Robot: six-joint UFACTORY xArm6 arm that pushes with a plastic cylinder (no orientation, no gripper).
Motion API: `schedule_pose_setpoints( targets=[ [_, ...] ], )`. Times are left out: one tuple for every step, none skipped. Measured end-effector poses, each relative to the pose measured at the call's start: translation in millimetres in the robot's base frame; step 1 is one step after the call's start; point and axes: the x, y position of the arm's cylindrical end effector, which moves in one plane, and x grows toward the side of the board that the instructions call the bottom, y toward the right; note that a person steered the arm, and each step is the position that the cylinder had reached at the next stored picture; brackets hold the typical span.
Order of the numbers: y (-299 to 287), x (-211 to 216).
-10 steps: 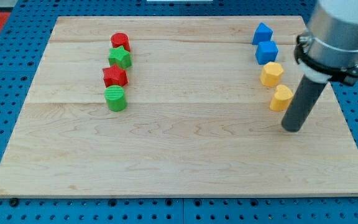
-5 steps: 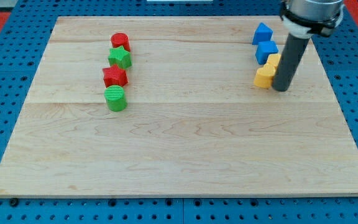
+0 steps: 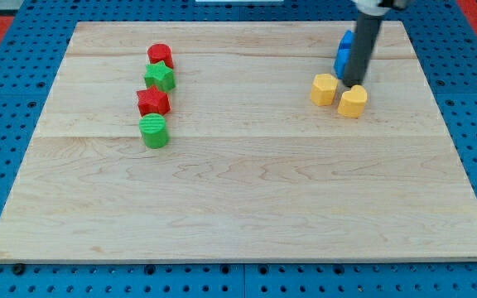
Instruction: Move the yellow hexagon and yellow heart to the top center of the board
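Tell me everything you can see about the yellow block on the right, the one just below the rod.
The right-hand yellow block is small, chunky and matte, plastic-looking, lying flat on the wooden board in its upper right part. Its outline is rounded; heart or hexagon is hard to tell. My tip sits just above its top edge, apparently touching it. The other yellow block lies close at its upper left, with a slight gap.
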Motion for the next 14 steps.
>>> schedule_pose_setpoints(
  targets=[
    [52,9],
    [47,41],
    [-3,40],
    [-63,39],
    [-33,41],
    [-23,65],
    [-23,103],
    [-63,109],
    [-79,73],
    [-88,42],
    [-79,20],
    [-69,-7],
    [-118,-19],
    [-118,-20]
  ],
)
